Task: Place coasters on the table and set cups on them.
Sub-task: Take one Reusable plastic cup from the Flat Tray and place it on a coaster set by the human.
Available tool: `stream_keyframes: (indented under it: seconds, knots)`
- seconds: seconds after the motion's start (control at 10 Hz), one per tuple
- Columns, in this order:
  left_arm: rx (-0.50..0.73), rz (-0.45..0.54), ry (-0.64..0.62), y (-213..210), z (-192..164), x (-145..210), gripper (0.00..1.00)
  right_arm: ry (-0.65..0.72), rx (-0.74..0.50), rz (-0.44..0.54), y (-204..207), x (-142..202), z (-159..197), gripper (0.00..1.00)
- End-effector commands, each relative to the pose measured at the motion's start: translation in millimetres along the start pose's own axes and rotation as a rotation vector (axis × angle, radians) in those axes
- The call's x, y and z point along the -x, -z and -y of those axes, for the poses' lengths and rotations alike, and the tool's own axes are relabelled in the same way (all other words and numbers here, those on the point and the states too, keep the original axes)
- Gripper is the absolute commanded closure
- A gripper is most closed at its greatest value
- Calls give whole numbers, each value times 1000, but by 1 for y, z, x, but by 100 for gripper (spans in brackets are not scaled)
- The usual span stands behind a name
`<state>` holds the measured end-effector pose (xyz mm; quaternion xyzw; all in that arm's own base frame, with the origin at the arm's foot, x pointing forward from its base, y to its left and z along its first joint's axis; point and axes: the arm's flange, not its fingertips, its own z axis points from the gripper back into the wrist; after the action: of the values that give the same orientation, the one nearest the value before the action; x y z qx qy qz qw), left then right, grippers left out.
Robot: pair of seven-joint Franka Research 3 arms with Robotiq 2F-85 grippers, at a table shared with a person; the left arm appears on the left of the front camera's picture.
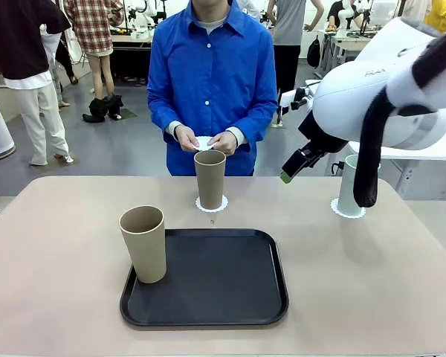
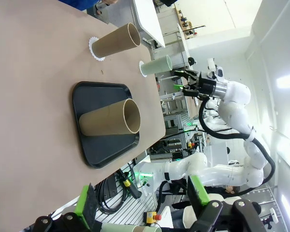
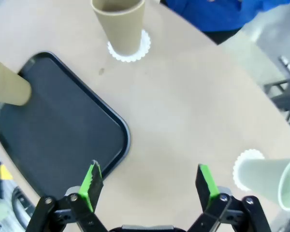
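One tan cup (image 1: 209,178) stands on a lacy white coaster (image 1: 212,204) at the far middle of the beige table (image 1: 59,245). A second tan cup (image 1: 143,243) stands on the black tray's left corner. The mint cup (image 1: 348,186) rests on a coaster (image 1: 347,211) at the right. The person holds another white coaster (image 1: 203,143) in both hands. My right gripper (image 1: 288,174) hovers open, high between the middle cup and the mint cup (image 3: 275,176); its jaws (image 3: 150,182) hold nothing. My left gripper (image 2: 140,203) is open and far from the tan cup (image 2: 108,118) on the tray.
The black tray (image 1: 223,275) lies at the near middle of the table, bare apart from the cup on its corner. The person stands at the far edge. Bare tabletop stretches left of the tray and between the tray and the mint cup.
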<state>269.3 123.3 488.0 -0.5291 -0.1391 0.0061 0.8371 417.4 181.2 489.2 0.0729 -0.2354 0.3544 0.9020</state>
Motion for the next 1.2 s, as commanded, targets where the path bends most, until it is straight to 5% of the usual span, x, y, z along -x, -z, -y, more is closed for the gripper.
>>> stream_keyframes:
  seconds: [0.0,1.1]
  knots:
    - [22,8,12,-1,1,0,0,4,-41,16,1,-3,0,0]
    - [22,8,12,-1,1,0,0,-3,-8,13,-6,-3,-5,0]
